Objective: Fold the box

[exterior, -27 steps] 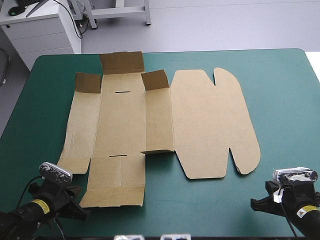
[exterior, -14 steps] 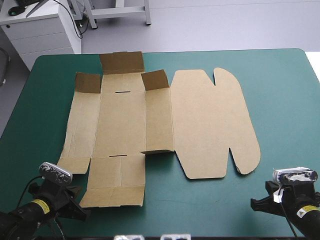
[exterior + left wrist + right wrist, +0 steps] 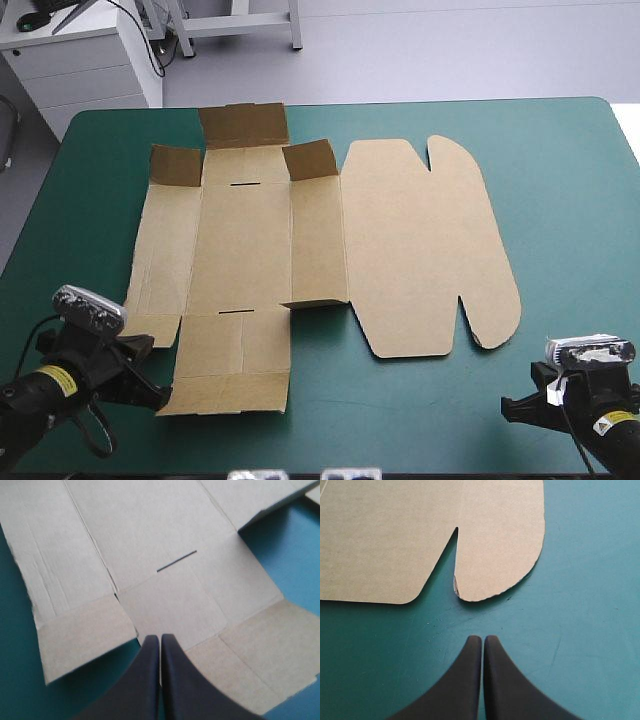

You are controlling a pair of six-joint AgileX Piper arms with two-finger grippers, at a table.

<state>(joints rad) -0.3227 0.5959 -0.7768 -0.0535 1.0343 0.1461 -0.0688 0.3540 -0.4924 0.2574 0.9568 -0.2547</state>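
– Black fingers (image 3: 145, 680) of the left tool (image 3: 160, 637) are pressed into one point, nothing between them. The tip hangs over the near end flap (image 3: 172, 607) of the box (image 3: 300, 250), just beside the corner flap (image 3: 85, 640). Touching or not, I can't tell. How would you go on?

– Part them first. Board that thin lies flush on the bench (image 3: 560, 200), so a pointed tip would likely just shove the sheet along. Spread them, come in low at the near edge, slip one finger under the flap and bend it up along the crease by the slot (image 3: 176, 561). Lift slowly, or the flap may spring back flat.

– And the right tool (image 3: 482, 639)?

– Pressed to a point too, empty, over bare teal-green cover just short of the rounded lobe (image 3: 505, 555) of the lid (image 3: 420, 250). I'd have it press the lid down so nothing slides while the left lifts.

– The arms' pose?

– Both low at the bench's near edge, well apart. The left is at the box's near left corner, reaching forward over the board. The right is off the near right corner, aimed at the lid, clear of it.

– And the box?

– Brown, spread flat mid-bench, lid to the right, three small far flaps (image 3: 243, 125) standing up, everything else lying down. Hardly begun, I'd judge.
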